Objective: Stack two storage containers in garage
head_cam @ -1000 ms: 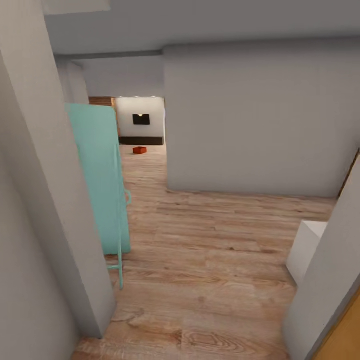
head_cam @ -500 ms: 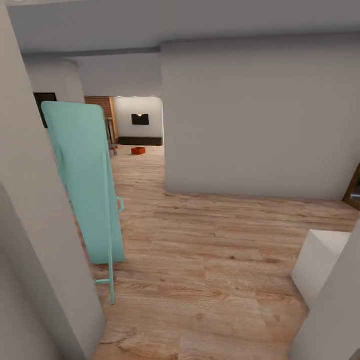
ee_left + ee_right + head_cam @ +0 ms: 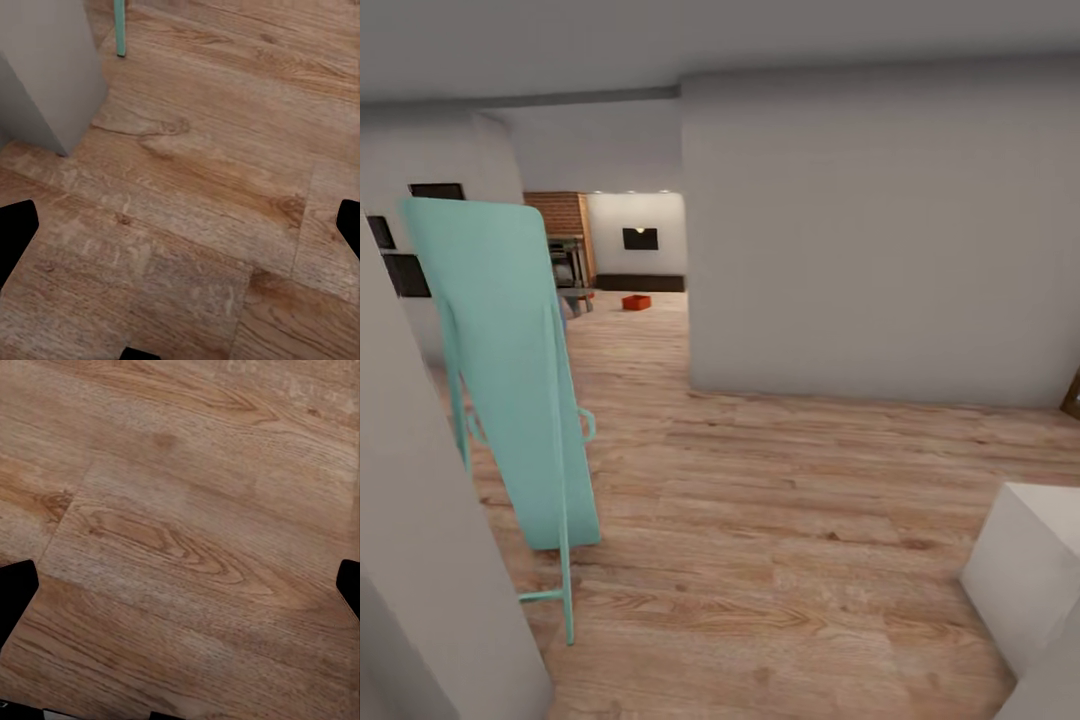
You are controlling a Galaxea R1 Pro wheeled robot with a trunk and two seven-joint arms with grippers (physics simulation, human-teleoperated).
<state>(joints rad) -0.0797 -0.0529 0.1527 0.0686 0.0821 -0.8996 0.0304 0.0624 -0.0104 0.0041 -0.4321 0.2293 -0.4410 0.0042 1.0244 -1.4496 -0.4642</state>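
I count one orange bin [image 3: 637, 302] on the wood floor [image 3: 790, 520] far down the hall. One teal standing panel [image 3: 510, 370] leans near me, and one white box [image 3: 1028, 570] sits at my right. There are three dark frames [image 3: 405, 272] on the left wall and one dark panel [image 3: 641, 238] on the far wall. One table [image 3: 568, 270] stands by the brick.

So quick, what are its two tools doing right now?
Left tool: open, holding nothing, over wood floor.
Right tool: open, holding nothing.
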